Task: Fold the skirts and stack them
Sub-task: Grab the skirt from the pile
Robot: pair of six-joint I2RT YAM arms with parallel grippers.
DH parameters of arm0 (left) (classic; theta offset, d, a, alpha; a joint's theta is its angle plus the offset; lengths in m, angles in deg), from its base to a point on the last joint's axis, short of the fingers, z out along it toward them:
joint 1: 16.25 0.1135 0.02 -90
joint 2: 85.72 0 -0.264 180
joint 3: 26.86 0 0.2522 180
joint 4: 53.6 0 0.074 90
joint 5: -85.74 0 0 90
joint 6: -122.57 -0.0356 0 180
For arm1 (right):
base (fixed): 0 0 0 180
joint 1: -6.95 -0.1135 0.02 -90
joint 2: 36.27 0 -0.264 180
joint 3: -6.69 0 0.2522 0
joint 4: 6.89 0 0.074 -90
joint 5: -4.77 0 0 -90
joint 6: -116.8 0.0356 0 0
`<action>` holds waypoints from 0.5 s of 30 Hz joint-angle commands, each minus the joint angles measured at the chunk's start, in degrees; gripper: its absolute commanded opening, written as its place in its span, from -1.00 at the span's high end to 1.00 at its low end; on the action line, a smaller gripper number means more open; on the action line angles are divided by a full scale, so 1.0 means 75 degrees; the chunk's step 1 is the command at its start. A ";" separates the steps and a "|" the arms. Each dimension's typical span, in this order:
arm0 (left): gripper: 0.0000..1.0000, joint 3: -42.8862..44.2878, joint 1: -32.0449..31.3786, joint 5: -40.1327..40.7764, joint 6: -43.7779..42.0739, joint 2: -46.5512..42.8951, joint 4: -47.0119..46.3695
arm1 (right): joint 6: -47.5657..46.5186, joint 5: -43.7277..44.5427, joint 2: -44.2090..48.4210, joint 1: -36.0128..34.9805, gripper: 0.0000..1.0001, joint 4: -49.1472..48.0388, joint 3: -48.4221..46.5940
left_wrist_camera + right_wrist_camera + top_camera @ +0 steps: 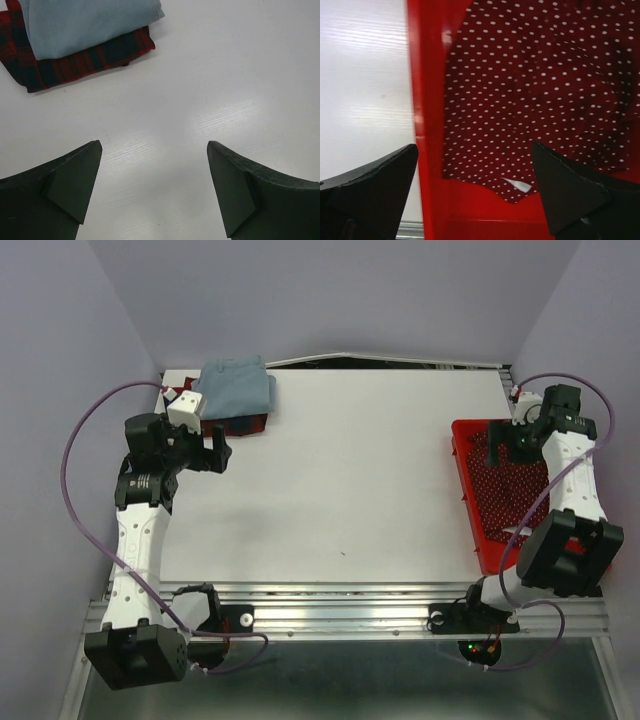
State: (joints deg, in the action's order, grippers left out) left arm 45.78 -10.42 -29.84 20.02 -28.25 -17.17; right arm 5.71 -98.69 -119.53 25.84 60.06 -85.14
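The pale blue skirt point(238, 386) lies folded on top of the folded red-and-navy plaid skirt point(237, 425) at the table's far left; both show in the left wrist view, blue point(85, 22) over plaid point(85, 62). My left gripper point(217, 452) hangs open and empty over bare table just in front of that stack. The dark red dotted skirt point(515, 490) lies loose in the bright red tray point(463, 472) at the right, and fills the right wrist view point(535, 95). My right gripper point(497, 447) is open and empty above the tray's far end.
The white table top point(350, 480) spans between the stack and the tray. The tray's red wall point(427, 120) runs under my right gripper. Purple cables loop beside both arms. A metal rail runs along the near table edge.
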 commanded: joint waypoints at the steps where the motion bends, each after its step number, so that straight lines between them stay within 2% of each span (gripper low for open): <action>1: -0.97 0.0319 -0.0015 -0.0070 0.0022 -0.0058 -0.0094 | -0.0388 0.1031 -0.0731 0.0433 -1.00 -0.0833 -0.0034; 6: -0.97 0.0307 -0.0015 0.0001 0.0045 -0.0011 -0.0059 | -0.0505 0.1383 -0.1518 0.0996 -1.00 -0.1490 0.0143; 12: -0.97 0.0190 -0.0015 0.0153 0.0174 0.0024 -0.0223 | -0.0646 0.1630 -0.2407 0.1172 -1.00 -0.2484 0.0739; 15: -0.97 0.0260 -0.0027 0.0130 0.0209 0.0095 -0.0188 | -0.0553 0.1420 -0.2981 0.1242 -1.00 -0.2533 0.0706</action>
State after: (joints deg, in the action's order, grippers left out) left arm 45.88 -10.42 -29.01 20.67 -27.83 -17.25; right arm 2.00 -88.02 -138.09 34.70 46.25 -79.89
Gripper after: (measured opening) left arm 0.986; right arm 0.999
